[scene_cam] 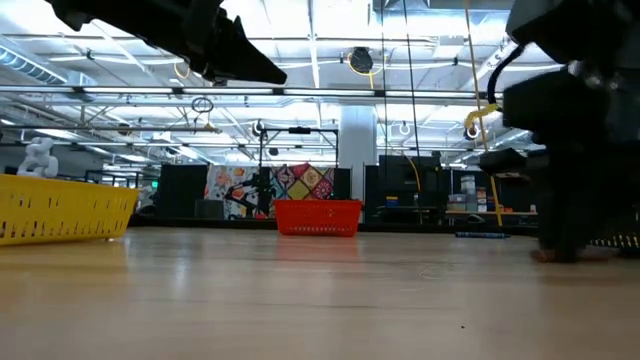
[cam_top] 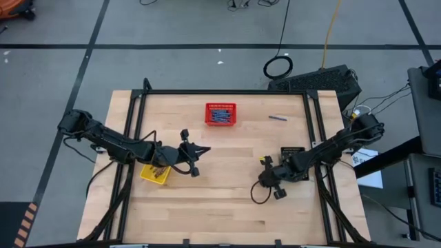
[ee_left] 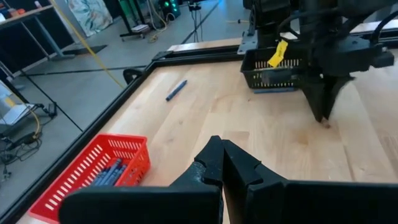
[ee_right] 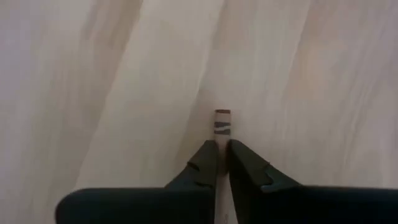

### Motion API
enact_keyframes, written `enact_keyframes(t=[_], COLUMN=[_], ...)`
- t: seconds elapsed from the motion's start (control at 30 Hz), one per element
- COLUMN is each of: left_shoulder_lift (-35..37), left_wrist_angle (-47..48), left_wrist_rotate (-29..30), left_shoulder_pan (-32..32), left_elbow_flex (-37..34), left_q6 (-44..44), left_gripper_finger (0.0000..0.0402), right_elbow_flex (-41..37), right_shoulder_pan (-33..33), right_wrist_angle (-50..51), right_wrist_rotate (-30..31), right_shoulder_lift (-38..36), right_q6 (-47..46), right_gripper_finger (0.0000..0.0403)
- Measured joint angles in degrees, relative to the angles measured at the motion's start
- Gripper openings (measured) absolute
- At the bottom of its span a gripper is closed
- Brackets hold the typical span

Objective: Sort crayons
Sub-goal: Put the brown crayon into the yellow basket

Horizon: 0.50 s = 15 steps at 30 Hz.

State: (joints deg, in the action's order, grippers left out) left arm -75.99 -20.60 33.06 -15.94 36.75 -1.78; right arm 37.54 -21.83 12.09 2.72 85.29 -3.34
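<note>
My right gripper (ee_right: 222, 155) points steeply down at the table, right of centre (cam_top: 267, 169), shut on a brown crayon (ee_right: 222, 121). It stands just to the left of the black mesh basket (ee_left: 273, 71). My left gripper (ee_left: 222, 155) is shut and holds nothing. It hangs well above the table (cam_top: 205, 149), next to the yellow basket (cam_top: 154, 173). Several blue crayons (ee_left: 106, 174) lie in the red basket (cam_top: 220, 114) at the far middle. One dark crayon (cam_top: 278, 118) lies loose on the wood to the right of that basket. My right gripper pinches the brown crayon between its two fingers, which come from above at a steep slant. The crayon's paper-wrapped end (ee_right: 222, 118) sticks out just past the fingertips (ee_right: 208, 158). In the low view a brown bit (scene_cam: 545, 256) shows at the table's surface under the gripper.
Black frame rails (cam_top: 134, 124) run along the table's left, far and right sides. The wood between the two arms and toward the near edge (cam_top: 220, 213) is bare. Cables (cam_top: 256, 194) loop below my right wrist.
</note>
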Motion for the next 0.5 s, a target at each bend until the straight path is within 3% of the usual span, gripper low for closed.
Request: enact_keyframes(t=[0.23,0.4,0.5], left_shoulder_lift=[-0.09,-2.16,-4.85], left_wrist_angle=[0.36,-0.17,-0.90], left_wrist_rotate=[-0.09,-2.26,-3.82], left_shoulder_pan=[-0.29,-0.30,-0.26], left_elbow_flex=[0.00,0.05,0.07], left_q6=[-0.03,0.00,0.00], left_gripper_finger=[0.0001,0.0001,0.0001], right_elbow_flex=[0.18,-1.11,-5.02], right_shoulder_pan=[4.15,10.91,14.43], right_wrist_angle=[-20.39,-34.70,-49.65], right_wrist_rotate=[-0.28,-5.97,-8.66], right_shoulder_lift=[-0.16,-0.17,-0.03], right_q6=[9.62,14.95,13.78], right_gripper_finger=[0.0003,0.0001,0.0001])
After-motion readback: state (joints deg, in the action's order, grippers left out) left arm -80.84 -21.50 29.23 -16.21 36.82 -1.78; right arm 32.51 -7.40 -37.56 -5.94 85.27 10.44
